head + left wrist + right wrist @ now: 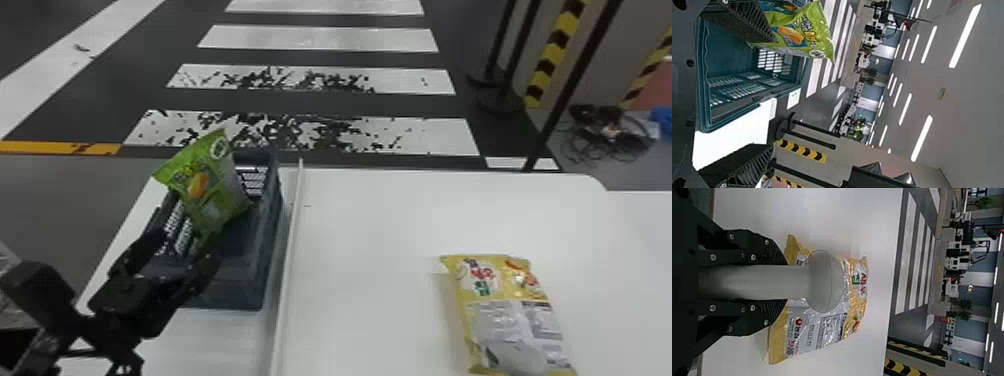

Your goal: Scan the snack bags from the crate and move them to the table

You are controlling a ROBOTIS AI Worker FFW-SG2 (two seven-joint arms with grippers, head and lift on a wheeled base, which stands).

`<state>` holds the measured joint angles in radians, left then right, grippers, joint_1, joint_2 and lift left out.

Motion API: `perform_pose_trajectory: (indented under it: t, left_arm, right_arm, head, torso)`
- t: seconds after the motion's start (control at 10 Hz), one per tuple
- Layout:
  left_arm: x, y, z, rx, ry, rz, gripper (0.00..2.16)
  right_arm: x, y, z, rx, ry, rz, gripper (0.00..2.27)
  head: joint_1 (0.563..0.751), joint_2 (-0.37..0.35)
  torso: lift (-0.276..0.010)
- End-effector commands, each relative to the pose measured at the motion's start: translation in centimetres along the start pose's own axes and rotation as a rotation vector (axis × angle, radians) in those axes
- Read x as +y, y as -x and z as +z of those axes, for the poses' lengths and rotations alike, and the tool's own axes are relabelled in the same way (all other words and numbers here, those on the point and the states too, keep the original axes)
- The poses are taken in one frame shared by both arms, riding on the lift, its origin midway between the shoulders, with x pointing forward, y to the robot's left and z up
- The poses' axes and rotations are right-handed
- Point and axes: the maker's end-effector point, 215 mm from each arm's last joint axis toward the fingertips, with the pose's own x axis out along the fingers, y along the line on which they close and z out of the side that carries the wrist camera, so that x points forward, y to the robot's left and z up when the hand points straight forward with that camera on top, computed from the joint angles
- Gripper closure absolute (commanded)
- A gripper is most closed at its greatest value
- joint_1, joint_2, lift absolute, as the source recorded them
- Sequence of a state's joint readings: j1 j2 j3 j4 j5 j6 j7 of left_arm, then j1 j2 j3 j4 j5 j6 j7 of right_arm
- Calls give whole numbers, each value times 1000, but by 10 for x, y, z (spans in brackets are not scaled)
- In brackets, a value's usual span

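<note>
In the head view my left gripper is over the dark crate, fingers wide apart. A green snack bag stands tilted in the crate, its top above the rim. The left wrist view has the left gripper with nothing between its fingers; the green bag is partly behind one finger, in the teal crate. In the right wrist view my right gripper is shut on the handle of a white scanner. Beyond it a yellow snack bag lies on the table, also in the head view.
The white table carries a thin raised divider just right of the crate. Black posts and yellow-black striped poles stand on the floor behind, at the right, near a heap of cables.
</note>
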<state>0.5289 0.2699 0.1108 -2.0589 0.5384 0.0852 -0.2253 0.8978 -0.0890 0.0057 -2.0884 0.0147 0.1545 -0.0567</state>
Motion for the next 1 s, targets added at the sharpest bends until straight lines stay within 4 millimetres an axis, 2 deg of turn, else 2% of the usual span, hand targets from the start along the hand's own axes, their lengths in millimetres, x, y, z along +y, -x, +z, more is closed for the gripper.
perform_pose_trajectory:
  t: [0.0,0.2,0.3,0.5,0.8,0.9]
  left_arm:
    - [0,1,0,0,1,0,33]
    - [-3,0,3,-5,0,-5,33]
    - [-3,1,2,-3,1,-5,33]
    - [-4,4,-1,2,1,-6,33]
    - [-9,8,-1,12,-21,-14,33]
    - [-12,10,-4,21,-32,-17,33]
  right_arm:
    - [-1,1,4,-15,-2,-2,2240]
    - [-7,3,18,-49,-11,-10,2240]
    - [-17,3,33,-77,-17,-24,2240]
    - [-59,-8,55,-92,-32,-76,2240]
    - [-131,-40,70,-52,-88,-110,2243]
    - [-144,-50,74,-55,-100,-102,2240]
  head:
    - [695,12]
    - [695,10]
    - [695,7]
    - [695,-12]
    - [695,-118]
    - [695,-135]
  torso:
    - [-95]
    - [-95]
    - [-95]
    - [-95]
    - [-95]
    - [-95]
